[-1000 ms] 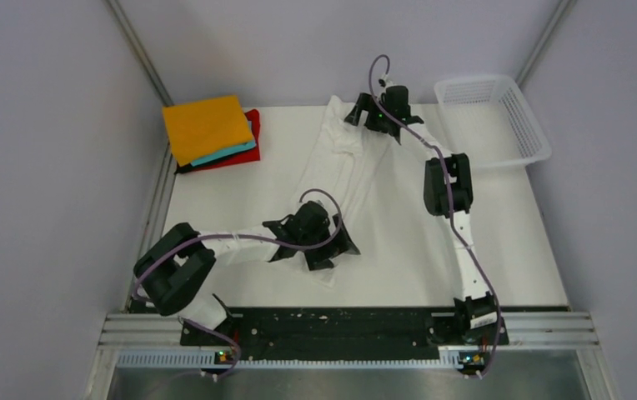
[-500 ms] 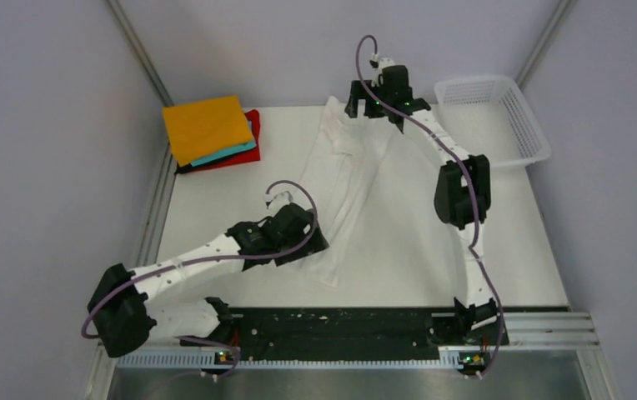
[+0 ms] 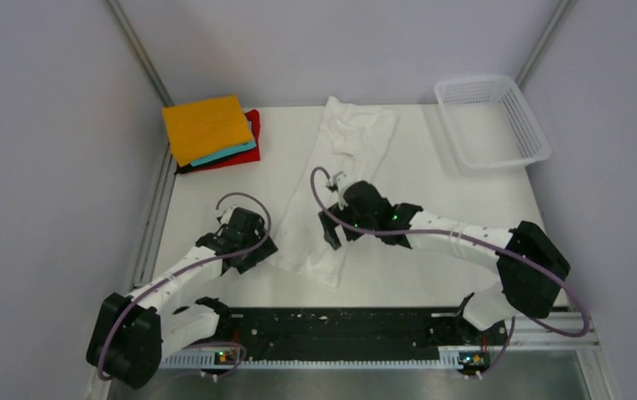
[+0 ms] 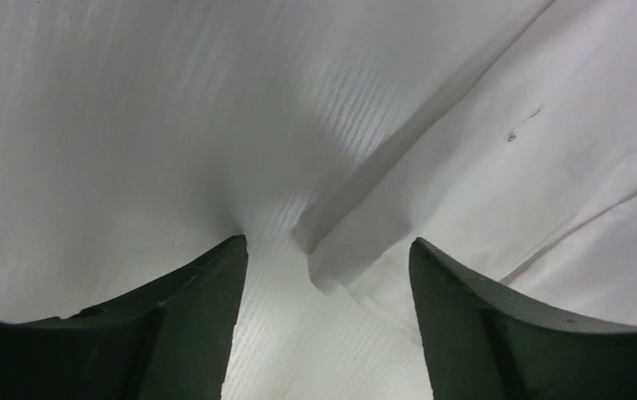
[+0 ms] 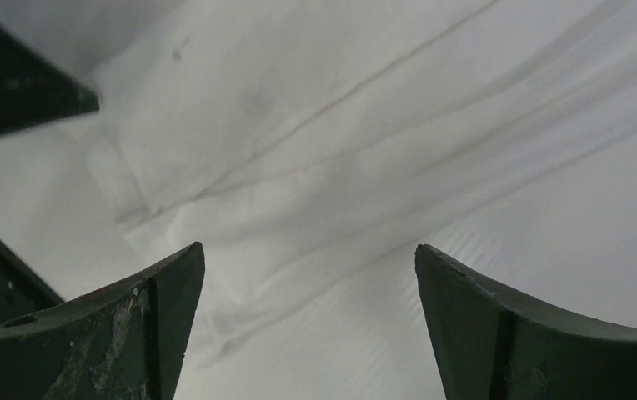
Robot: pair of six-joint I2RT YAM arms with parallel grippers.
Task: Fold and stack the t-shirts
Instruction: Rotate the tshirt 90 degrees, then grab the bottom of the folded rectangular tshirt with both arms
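The white t-shirt (image 3: pixel 340 179) lies as a long, narrow folded strip from the table's back middle toward the front. My left gripper (image 3: pixel 258 250) is open at the shirt's near left edge; in the left wrist view a cloth corner (image 4: pixel 340 258) lies between its fingers (image 4: pixel 182 325). My right gripper (image 3: pixel 332 229) is open low over the shirt's near part; its wrist view shows creased white cloth (image 5: pixel 298 167) between its fingers (image 5: pixel 499 333). The folded orange tee (image 3: pixel 207 127) tops the teal tee (image 3: pixel 236 153) and red tee (image 3: pixel 244 158) at the back left.
A white mesh basket (image 3: pixel 490 121) stands at the back right corner. Grey walls and metal frame rails close the table's sides. The black rail with the arm bases runs along the near edge (image 3: pixel 340 325).
My right gripper left the shirt's far end and swung from the back of the table to its near part. My left gripper slid left off the cloth to its edge.
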